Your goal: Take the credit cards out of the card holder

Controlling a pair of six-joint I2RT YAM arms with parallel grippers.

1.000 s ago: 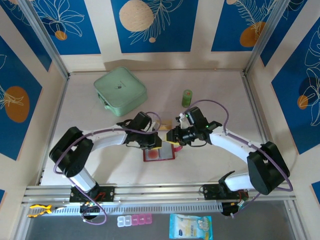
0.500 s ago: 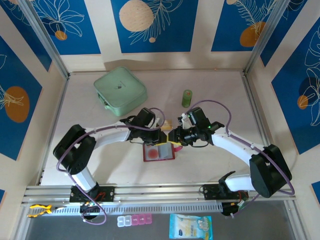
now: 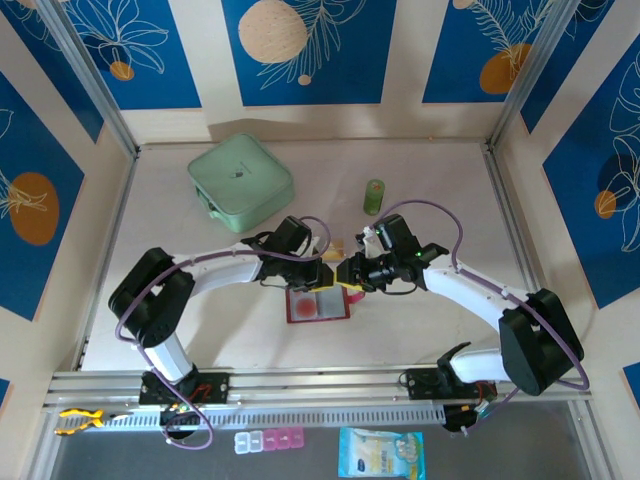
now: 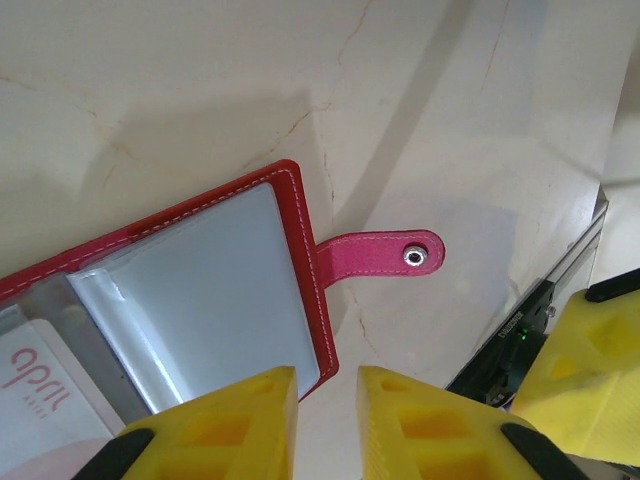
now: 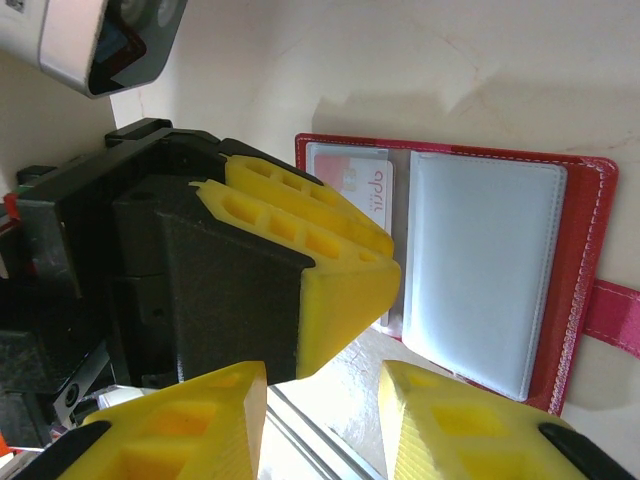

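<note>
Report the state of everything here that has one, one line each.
Dark red leather-like folding card holder: open, lying flat.
Strap tab: unsnapped, sticking out sideways.
Pale printed card: inside its clear sleeve.
Mint-green square case: closed.
Left gripper: slightly open.
Right gripper: open.

Card holder (image 4: 306,270) red stitched leather-look; sleeves (image 4: 210,270) glossy clear plastic.

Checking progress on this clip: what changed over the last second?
The left gripper moved off the wallet, away from the bases and rightward, and opened a little; nothing is between its fingers. More of the open wallet now shows. The right gripper barely shifted and stays open. The wallet, green case and bottle stayed put.
</note>
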